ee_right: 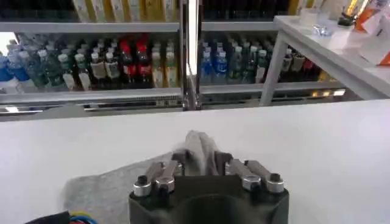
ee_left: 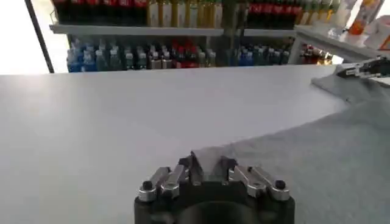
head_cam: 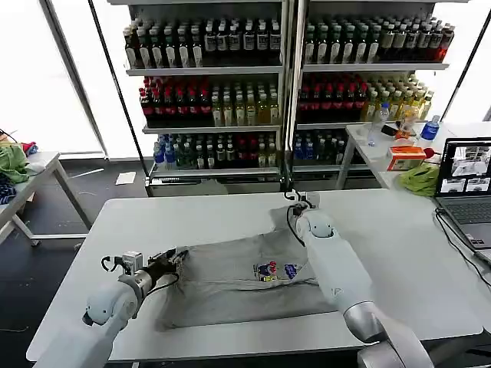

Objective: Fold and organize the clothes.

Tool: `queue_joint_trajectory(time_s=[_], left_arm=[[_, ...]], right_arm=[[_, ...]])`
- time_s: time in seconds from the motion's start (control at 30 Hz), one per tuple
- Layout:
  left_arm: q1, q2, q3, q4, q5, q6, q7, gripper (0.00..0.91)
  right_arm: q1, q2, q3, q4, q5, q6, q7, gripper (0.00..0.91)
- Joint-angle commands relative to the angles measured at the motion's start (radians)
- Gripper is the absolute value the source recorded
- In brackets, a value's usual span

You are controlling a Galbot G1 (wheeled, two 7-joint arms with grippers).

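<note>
The left gripper (head_cam: 175, 257) pinches the grey T-shirt (head_cam: 230, 280) at its hem corner (print facing up); the right gripper (head_cam: 301, 204) clamps a far-edge fold.

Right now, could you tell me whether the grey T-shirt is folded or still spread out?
Mostly spread: the grey T-shirt lies flat, print up, each gripper pinching an edge, left gripper, right gripper.

We see a white table (head_cam: 230, 211) before metal shelves (head_cam: 284, 69) packed with rows of drink bottles (head_cam: 207, 107). Bright windows (head_cam: 31, 77) flank them over a dark floor (head_cam: 46, 253). Side tables (head_cam: 360, 142) hold a laptop (head_cam: 464, 184) and green cloth (head_cam: 420, 180).
</note>
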State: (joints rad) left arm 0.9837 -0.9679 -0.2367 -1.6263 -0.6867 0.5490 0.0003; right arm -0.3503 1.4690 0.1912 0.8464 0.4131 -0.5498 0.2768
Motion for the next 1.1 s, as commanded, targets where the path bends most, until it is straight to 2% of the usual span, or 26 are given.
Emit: queue_joint_trajectory(time_s=[0.03,0.23,0.43,0.8,1.1], left_arm=[[0.004,0.001,0.002,-0.01,0.004,-0.003,0.006,0.0],[-0.012,-0.002,0.005,-0.011,0.003,-0.03,0.012,0.0],[-0.015,0.001,-0.005,-0.021,0.002,-0.06,0.007,0.0],[0.028,0.025,-0.049,-0.086,0.007,-0.075,0.018,0.0],[0.078,0.027,-0.075,-0.145,0.017,-0.077,0.019,0.0]], right_arm=[[-0.027,0.0,0.016,0.02,0.004,0.0,-0.001,0.0],[-0.041,-0.004,0.033,0.065,0.023,-0.003,-0.001,0.0],[-0.072,-0.032,0.034,0.181,0.064,-0.021,0.0,0.0],[-0.183,-0.09,0.032,0.514,0.099,-0.03,0.031,0.0],[-0.303,-0.163,0.048,0.759,0.165,-0.031,0.082,0.0]])
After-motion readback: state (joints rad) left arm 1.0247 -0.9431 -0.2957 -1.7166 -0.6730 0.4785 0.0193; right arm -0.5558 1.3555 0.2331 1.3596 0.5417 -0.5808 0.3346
